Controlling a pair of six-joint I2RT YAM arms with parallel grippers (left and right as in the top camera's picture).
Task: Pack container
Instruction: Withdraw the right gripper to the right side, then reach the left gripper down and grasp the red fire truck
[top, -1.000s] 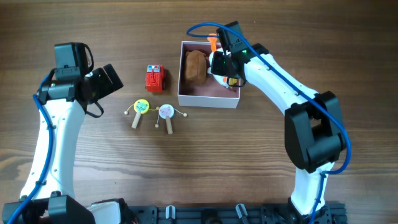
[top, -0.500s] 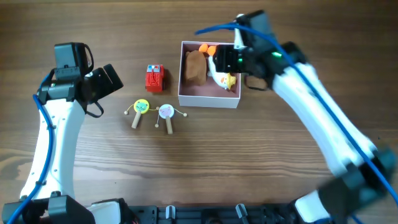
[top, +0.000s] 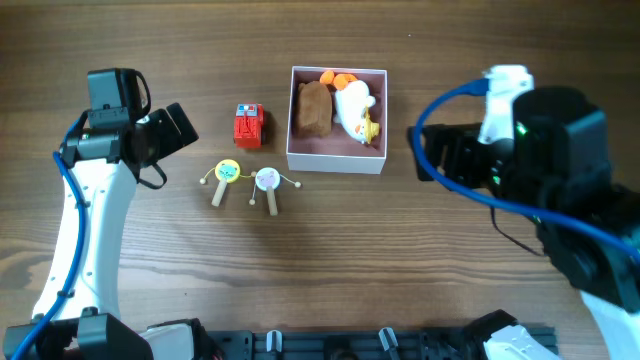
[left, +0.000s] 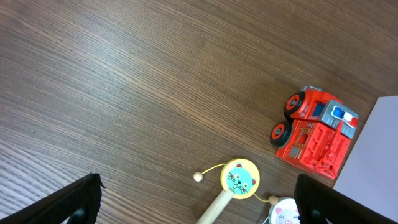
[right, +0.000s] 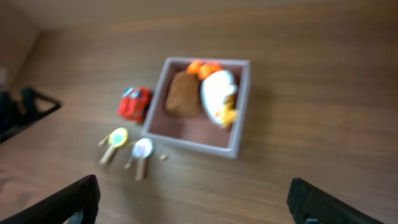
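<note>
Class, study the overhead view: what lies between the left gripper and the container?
A red truck lies there, near the container; bare table separates it from the left gripper. The overhead view shows this.

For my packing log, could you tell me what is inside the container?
Inside the container: a brown toy and a white-and-yellow toy beside it, its orange feet at the far wall. Anything beneath them is hidden.

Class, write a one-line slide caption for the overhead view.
Pink-lined container partly packed; red truck and two rattles lie outside.
</note>
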